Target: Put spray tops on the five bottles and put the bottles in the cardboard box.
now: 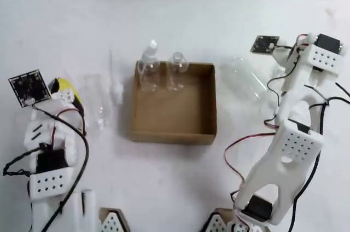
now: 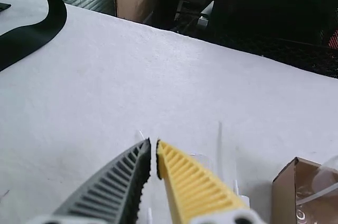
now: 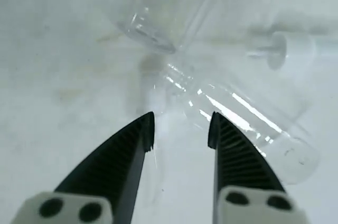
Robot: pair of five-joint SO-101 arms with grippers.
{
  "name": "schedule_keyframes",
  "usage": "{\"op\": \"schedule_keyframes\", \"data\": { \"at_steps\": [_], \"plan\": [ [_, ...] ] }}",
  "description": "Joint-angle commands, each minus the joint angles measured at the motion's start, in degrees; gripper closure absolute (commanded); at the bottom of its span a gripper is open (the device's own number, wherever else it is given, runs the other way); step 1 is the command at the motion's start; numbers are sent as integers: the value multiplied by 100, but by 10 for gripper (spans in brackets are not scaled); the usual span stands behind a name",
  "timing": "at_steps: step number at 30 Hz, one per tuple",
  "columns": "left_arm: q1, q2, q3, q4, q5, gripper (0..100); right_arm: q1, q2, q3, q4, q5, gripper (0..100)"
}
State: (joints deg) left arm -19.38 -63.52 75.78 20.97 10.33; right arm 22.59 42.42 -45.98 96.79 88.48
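The cardboard box (image 1: 174, 125) sits mid-table. Two clear bottles stand inside along its far wall: one wearing a spray top (image 1: 149, 67), one bare (image 1: 176, 70). Left of the box lie another clear bottle (image 1: 95, 100) and a loose spray top (image 1: 116, 88). My left gripper (image 2: 153, 152) hovers there, grey and yellow fingers shut with nothing between them. To the right of the box, clear bottles (image 1: 249, 79) lie on their sides. My right gripper (image 3: 181, 129) is open just above one bottle (image 3: 237, 118), with a second bottle (image 3: 163, 7) and a spray top (image 3: 288, 49) beyond.
The white table (image 1: 180, 18) stretches bare behind the box. A corner of the box (image 2: 303, 192) shows beside my left gripper. The left arm (image 1: 49, 150) and right arm (image 1: 290, 144) stand at the near edge, trailing wires.
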Motion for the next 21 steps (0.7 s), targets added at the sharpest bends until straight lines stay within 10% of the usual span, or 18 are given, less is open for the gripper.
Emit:
{"op": "schedule_keyframes", "data": {
  "at_steps": [1, 21],
  "plan": [
    [75, -48, -35, -158, -62, 976, 391, -875, 9, 171, 44, 843],
    [84, -48, -35, -141, -62, 976, 22, -840, 1626, 127, 132, 845]
  ]
}}
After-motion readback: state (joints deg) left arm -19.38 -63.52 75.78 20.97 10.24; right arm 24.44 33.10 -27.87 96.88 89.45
